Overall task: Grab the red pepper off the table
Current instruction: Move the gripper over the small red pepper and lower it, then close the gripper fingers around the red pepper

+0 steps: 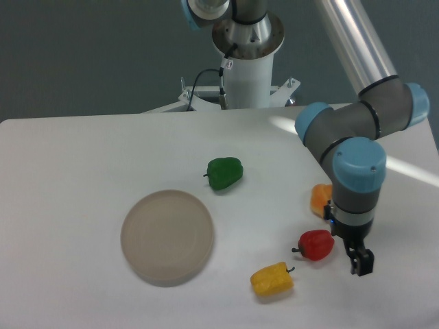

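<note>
The red pepper [316,245] is small and glossy with a short dark stem pointing left. It lies on the white table [82,171] at the front right. My gripper [355,263] hangs down from the blue-capped wrist, right beside the pepper's right side and well above the table. Only one dark finger [363,262] shows clearly. The other is mostly hidden, but the jaws are open and do not touch the pepper.
An orange pepper [320,199] sits just behind the red one, partly hidden by the wrist. A yellow pepper [272,280] lies to the front left of it. A green pepper [225,172] lies mid-table. A round beige plate [167,236] is to the left.
</note>
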You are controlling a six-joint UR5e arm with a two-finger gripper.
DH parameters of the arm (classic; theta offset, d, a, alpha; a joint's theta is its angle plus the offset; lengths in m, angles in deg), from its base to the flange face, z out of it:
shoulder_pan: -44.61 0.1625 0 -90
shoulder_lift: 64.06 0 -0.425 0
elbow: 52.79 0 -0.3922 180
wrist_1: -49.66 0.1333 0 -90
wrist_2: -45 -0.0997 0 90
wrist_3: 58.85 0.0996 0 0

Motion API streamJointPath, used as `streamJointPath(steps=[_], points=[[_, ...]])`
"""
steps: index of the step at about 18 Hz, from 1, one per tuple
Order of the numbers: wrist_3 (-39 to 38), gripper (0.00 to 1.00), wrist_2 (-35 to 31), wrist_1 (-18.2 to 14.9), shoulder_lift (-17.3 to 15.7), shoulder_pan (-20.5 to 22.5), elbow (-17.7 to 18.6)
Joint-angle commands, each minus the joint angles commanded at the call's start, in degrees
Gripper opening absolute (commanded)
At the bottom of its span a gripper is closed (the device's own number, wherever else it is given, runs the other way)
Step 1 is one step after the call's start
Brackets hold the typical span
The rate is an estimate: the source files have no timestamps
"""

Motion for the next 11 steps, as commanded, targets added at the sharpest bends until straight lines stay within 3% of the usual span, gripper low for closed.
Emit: streamJointPath(steps=[11], points=[[-5.7,1.00,2.1,0.3,0.0,0.7,5.8]])
